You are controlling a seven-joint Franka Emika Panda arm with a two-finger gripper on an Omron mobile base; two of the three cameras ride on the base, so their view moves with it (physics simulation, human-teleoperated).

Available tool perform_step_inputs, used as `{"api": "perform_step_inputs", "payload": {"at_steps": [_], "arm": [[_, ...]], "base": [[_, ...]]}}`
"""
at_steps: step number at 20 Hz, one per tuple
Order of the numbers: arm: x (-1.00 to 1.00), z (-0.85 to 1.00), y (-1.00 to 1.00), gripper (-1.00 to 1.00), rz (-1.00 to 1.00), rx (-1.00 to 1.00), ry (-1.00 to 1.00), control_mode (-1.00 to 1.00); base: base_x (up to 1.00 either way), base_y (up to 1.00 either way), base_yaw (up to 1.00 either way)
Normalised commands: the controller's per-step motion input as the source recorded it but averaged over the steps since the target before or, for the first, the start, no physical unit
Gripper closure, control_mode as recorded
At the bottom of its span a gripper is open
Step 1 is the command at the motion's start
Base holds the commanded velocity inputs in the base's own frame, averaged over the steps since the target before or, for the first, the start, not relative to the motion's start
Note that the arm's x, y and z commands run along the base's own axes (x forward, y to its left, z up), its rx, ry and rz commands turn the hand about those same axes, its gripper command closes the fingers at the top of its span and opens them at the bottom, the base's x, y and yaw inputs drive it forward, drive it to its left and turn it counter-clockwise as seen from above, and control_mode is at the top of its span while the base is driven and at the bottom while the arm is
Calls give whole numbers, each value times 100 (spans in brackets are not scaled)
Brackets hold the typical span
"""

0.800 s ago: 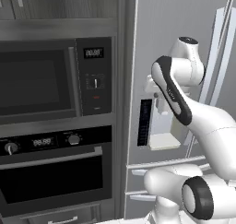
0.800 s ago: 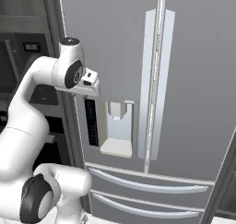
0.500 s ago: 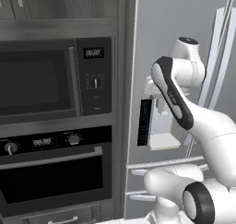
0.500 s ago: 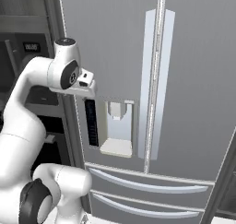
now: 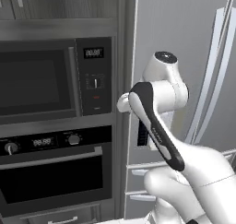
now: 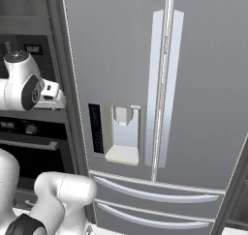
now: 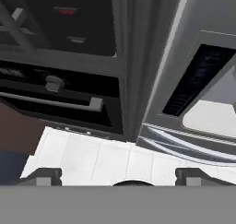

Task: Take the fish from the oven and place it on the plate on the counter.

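Observation:
The oven (image 5: 50,172) is the black built-in one below the microwave, and its door is shut behind the long silver bar handle (image 5: 50,157). Whatever is inside it, the fish included, is hidden. In the hand view the oven (image 7: 55,112) lies at the upper left with its handle (image 7: 50,102) and one knob (image 7: 54,82). My gripper (image 7: 118,177) is open, its fingertips (image 7: 44,176) far apart and nothing between them. It looks down at white floor tiles in front of the oven and fridge. The plate and the counter are out of view.
A microwave (image 5: 37,82) with a side control panel sits above the oven. To the right stands a grey fridge (image 6: 160,84) with a water dispenser (image 6: 123,137) and drawer handles low down. My arm (image 5: 156,121) crosses in front of the fridge's left edge.
The arm has swung left, from in front of the fridge dispenser toward the oven column. The oven door is still shut and the gripper still open.

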Motion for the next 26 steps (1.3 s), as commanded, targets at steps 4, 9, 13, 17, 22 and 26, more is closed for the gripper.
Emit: {"api": "perform_step_inputs", "payload": {"at_steps": [4,9,13,17,22,26], "arm": [[-24,-45,100,-100,27,-23,-7,-100],[-10,-33,100,-100,24,-34,-3,-100],[-3,-21,100,-100,22,-40,-6,-100],[0,-19,100,-100,26,-40,-4,-100],[0,-21,85,-100,29,-36,3,-100],[0,-30,52,-100,27,-20,-4,-100]], "base": [[0,0,0],[0,0,0],[0,0,0],[0,0,0],[0,0,0],[0,0,0]]}}
